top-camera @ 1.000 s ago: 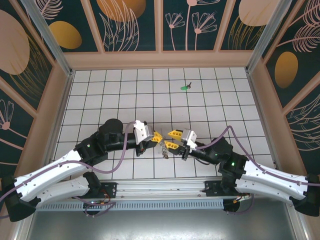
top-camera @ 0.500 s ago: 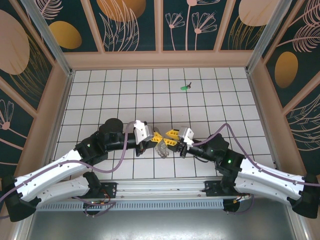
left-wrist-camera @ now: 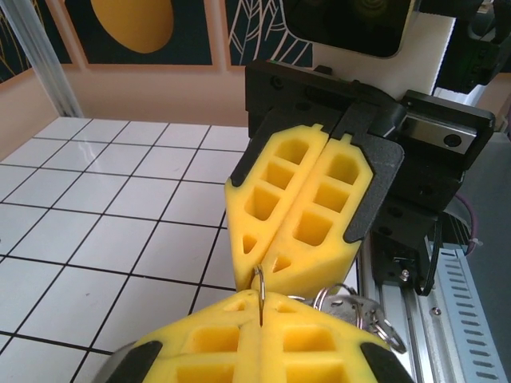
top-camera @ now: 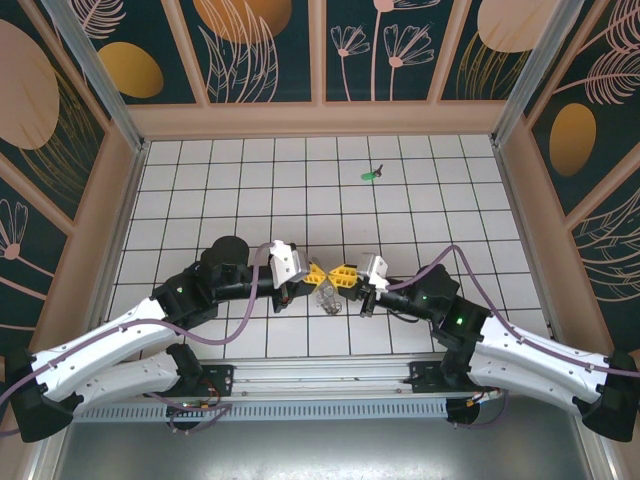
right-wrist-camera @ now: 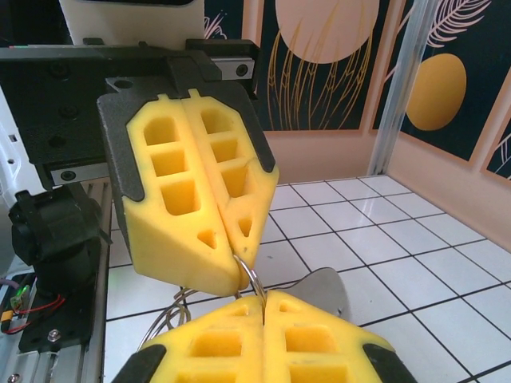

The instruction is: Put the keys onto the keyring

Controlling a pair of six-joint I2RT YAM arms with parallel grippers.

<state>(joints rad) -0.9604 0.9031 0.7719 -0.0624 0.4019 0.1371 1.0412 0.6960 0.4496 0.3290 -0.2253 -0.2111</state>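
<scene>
Grey keyring (top-camera: pixel 328 296) hangs near centre, pinched by the closed left hand (top-camera: pixel 317 272) and now also by the right hand (top-camera: pixel 347 274), which has just shut on it, while the green key (top-camera: pixel 371 175) lies far off, unthreaded.

Yellow left tool (top-camera: pixel 321 274), yellow right tool (top-camera: pixel 343 276); greyish keyring (top-camera: pixel 327 297); seemingly green key (top-camera: pixel 370 176).

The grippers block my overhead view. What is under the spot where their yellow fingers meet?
The keyring hangs there, its loops dangling. The left gripper and right gripper are both shut on it; the pinched stretch of wire is covered.
</scene>
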